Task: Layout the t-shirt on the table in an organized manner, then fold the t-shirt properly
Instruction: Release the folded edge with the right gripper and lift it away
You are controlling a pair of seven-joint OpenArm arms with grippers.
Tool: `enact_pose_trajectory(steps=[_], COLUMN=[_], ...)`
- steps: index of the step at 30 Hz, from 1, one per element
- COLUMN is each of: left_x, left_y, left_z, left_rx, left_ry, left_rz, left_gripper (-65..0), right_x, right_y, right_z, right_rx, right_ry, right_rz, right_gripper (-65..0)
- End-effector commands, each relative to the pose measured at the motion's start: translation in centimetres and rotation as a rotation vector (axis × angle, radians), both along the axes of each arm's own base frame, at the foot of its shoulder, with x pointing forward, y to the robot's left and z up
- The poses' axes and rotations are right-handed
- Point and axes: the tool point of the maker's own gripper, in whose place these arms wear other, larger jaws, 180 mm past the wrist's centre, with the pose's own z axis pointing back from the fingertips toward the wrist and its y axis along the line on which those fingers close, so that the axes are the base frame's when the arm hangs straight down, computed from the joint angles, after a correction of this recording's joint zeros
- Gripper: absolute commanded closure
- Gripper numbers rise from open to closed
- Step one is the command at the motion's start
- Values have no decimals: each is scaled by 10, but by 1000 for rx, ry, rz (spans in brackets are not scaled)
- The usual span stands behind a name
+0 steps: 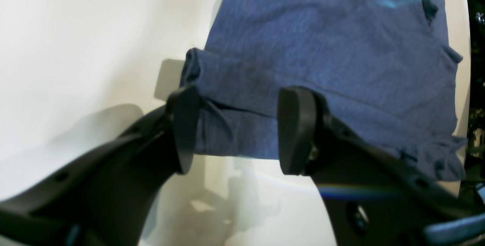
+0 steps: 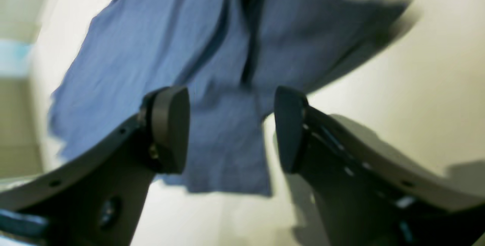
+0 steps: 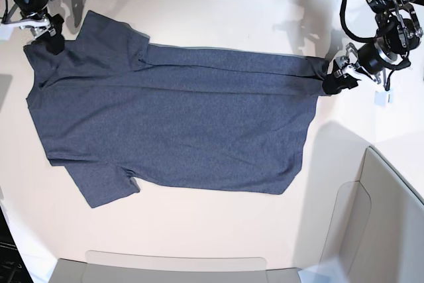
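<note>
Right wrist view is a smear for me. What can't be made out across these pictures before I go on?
- Right wrist view: motion blur; folds of the t-shirt unclear.
- Left wrist view: shirt cut off by the top edge; left gripper fingers cover part of the hem.
- Base view: right gripper and left gripper too small to judge cloth contact; shirt's underside hidden against the table.

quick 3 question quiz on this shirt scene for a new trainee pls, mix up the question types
1. True or false: the t-shirt is already folded in half.
2. Multiple choice: in the base view, the left gripper is at the shirt's A) sleeve end, B) hem-end corner, C) middle.
3. Fill in: the shirt lies on the off-white ____.

Key:
1. False; it lies spread out.
2. B; its jaws are open above the hem corner. The right gripper, also open, is at the sleeve end.
3. table.
</note>
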Motion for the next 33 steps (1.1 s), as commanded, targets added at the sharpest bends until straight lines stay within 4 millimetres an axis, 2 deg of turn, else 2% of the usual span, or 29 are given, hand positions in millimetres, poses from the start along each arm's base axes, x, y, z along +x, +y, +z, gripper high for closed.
enact_pose_trajectory(steps=[1, 7, 10, 13, 18, 21, 29, 31, 33], left_x=[2, 2, 2, 2, 2, 2, 2, 2, 2], left_y=[2, 2, 2, 3, 2, 3, 4, 3, 3], left_z=[8, 9, 9, 9, 9, 9, 9, 9, 9], left_rx=[11, 11, 11, 11, 11, 11, 12, 10, 10], left_ry=[-27, -29, -29, -29, -29, -29, -30, -30, -30], left_rz=[-6, -6, -6, -4, -6, -4, -1, -1, -1], left_gripper=[-313, -313, -313, -313, -313, -313, -313, -313, -313], right_x=[-2, -21, -27, -28, -16, -16, -24, -25, -25], right_y=[-1, 2, 5, 8, 33, 44, 47, 47, 47], right_z=[5, -45, -59, -63, -68, -75, -87, -87, -87], right_rx=[3, 189, 229, 243, 274, 278, 243, 243, 243], right_ry=[-21, 53, 83, 94, 102, 130, 197, 199, 200], right_rz=[9, -47, -60, -55, 23, 45, 44, 44, 46], right_gripper=[-353, -353, -353, -353, -353, -353, -347, -300, -186])
